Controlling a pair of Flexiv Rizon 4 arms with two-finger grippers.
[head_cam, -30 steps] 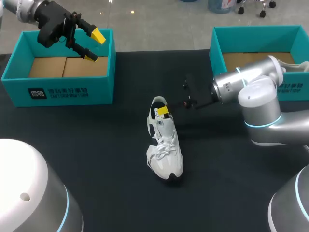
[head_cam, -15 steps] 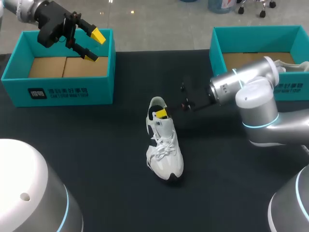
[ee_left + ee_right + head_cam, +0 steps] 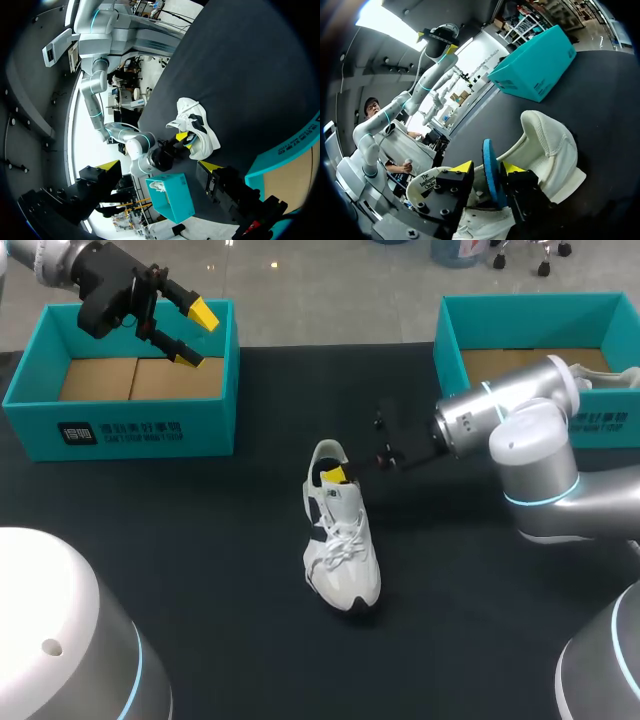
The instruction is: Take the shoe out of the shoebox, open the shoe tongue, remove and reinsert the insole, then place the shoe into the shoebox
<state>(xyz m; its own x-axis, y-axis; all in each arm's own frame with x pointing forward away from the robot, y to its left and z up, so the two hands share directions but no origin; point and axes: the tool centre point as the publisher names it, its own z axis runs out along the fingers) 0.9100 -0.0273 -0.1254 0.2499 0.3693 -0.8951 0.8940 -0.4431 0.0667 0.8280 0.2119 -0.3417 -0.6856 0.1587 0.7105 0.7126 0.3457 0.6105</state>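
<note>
The right tool [image 3: 487, 169] pinches the blue insole [image 3: 488, 150] at the heel opening of the shoe [image 3: 340, 540], lying on the surface [image 3: 200, 540]; the left tool [image 3: 192, 335] hangs open. Likely the removing-or-reinserting step; next needs a straight, steady slide

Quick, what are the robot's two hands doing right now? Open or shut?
Left gripper: open, holding nothing.
Right gripper: shut on the blue insole, at the shoe opening.
</note>
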